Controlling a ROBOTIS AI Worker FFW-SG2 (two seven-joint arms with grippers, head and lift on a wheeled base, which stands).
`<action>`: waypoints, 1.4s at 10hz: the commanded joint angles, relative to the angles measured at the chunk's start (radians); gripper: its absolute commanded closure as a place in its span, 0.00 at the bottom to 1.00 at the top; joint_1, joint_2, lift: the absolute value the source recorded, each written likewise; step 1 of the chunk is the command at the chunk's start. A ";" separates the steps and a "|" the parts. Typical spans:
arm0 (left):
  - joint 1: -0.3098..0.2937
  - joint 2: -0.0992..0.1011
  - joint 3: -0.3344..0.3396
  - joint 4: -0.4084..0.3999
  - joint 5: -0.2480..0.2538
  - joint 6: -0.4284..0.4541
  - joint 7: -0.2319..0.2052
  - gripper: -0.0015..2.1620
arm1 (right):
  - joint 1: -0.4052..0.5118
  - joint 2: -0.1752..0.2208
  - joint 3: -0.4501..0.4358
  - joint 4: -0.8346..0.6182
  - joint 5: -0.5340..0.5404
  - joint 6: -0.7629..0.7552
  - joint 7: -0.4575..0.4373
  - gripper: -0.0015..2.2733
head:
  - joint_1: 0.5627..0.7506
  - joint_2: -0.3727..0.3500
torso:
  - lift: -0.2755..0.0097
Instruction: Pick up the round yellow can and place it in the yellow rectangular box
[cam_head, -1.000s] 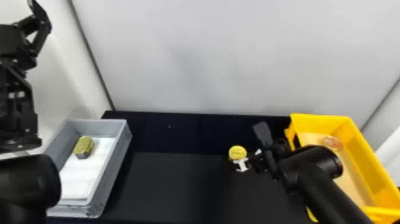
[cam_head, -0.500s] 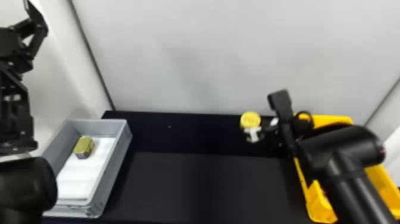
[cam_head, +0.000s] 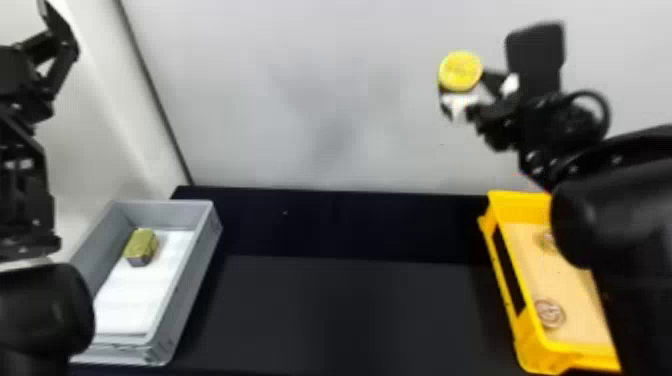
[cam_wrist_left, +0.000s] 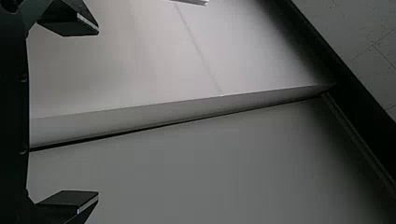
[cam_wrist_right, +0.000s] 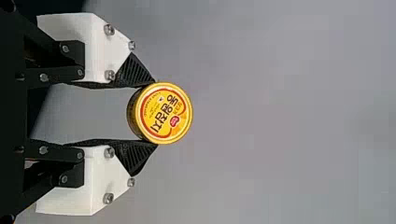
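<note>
High in front of the pale wall, my right gripper (cam_head: 462, 95) is shut on the round yellow can (cam_head: 460, 71). The right wrist view has the can (cam_wrist_right: 166, 113) pinched at its sides between the tips of my right gripper (cam_wrist_right: 152, 112), its printed lid facing the camera. Below and to the right of the can stands the yellow rectangular box (cam_head: 520, 300), partly covered by my right arm. My left gripper (cam_head: 55, 50) is parked at the far upper left; in the left wrist view the left gripper (cam_wrist_left: 98, 114) has its fingers wide apart with nothing between them.
A grey box (cam_head: 192, 280) on the left holds a small gold-green block (cam_head: 141, 246) on a white sheet. Two round clear items (cam_head: 550, 313) lie inside the yellow box. The black table (cam_head: 350, 315) stretches between both boxes, with the wall behind.
My right gripper has lifted the can from low over the table to well above its back edge, also moving right. The left arm has hardly moved.
</note>
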 joint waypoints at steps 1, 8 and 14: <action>0.001 0.003 0.003 -0.011 -0.003 0.011 -0.003 0.02 | -0.033 -0.036 -0.014 -0.113 0.062 0.038 -0.034 0.33 | 0.72 0.59 | 0.96; 0.011 0.016 0.022 -0.038 -0.004 0.034 -0.015 0.02 | 0.047 -0.086 -0.205 -0.101 0.160 0.102 -0.069 0.33 | 0.72 0.59 | 0.96; 0.008 0.021 0.025 -0.049 -0.007 0.045 -0.023 0.02 | 0.104 -0.085 -0.357 0.031 0.033 0.067 -0.124 0.33 | 0.72 0.59 | 0.96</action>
